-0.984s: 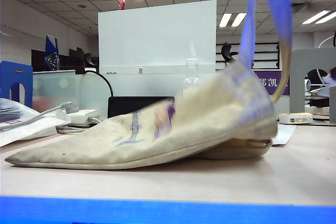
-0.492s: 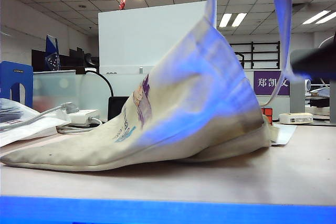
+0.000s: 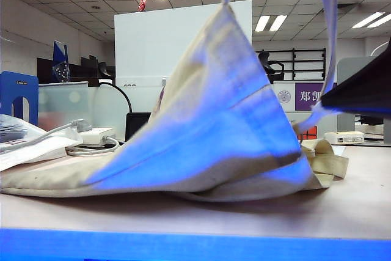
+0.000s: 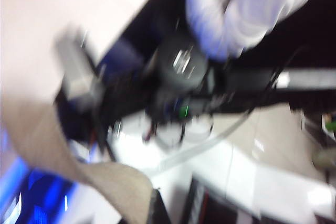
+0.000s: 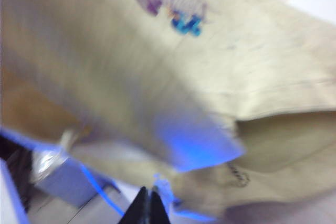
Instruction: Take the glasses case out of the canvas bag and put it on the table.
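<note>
The beige canvas bag lies on the pale table, its mouth end pulled up into a tall peak by a strap that runs out of the top of the exterior view. In the blurred left wrist view my left gripper is shut on that beige strap. My right gripper is shut with nothing in it, pointing at the bag beside its open mouth. Its dark arm enters from the right. The glasses case is hidden.
A red cube shows behind the bag's right end, beside a slack strap loop. A white adapter with cables, papers and a blue bookend stand at the left. A small white box sits far right.
The bag's mouth end has been hoisted from a low hump into a high peak. The right arm has swung in from the right edge toward the bag.
</note>
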Motion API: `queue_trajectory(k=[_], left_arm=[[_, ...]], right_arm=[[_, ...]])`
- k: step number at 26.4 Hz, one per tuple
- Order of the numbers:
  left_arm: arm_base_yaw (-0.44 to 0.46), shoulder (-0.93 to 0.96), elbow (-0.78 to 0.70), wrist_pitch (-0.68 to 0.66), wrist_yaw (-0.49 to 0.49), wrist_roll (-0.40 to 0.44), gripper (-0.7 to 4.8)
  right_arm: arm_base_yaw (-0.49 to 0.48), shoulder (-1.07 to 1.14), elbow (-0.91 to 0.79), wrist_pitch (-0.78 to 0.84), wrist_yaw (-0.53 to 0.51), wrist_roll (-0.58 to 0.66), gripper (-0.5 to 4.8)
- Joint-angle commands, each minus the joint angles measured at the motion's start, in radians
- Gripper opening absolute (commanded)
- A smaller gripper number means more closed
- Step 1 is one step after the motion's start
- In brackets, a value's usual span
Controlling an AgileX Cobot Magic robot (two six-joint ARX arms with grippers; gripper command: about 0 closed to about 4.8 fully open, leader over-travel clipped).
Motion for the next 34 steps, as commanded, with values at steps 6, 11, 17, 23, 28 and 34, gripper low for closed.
queue_trajectory(k=[6,11,17,23,28,34], left_arm=[[0.002,0.021,-0.015,0.241,0.001,-0.024,-0.03],[-0.029,0.026,-0.015,0.153,0.023,0.008,-0.03],[-0.014,0.024,-0.015,0.046,-0.045,0.053,-0.03],[-0.015,0.024,-0.015,-0.107,-0.096,0.135,-0.03],[-0.015,0.024,-0.015,-0.135,-0.167,0.162,-0.03],[-0.015,0.034,-0.016,-0.095,-0.277,0.233,-0.03]], right_arm=[[0.017,0.240,0.043,0.319,-0.132,0.017,-0.01],[0.015,0.396,0.178,0.326,-0.134,-0.045,-0.01],[0.014,0.431,0.229,0.298,-0.174,-0.084,0.00],[0.003,0.424,0.239,0.311,-0.171,-0.164,1.57],[-0.002,0.418,0.286,0.303,-0.188,-0.162,1.76],[0.006,0.418,0.337,0.303,-0.256,-0.162,1.76]])
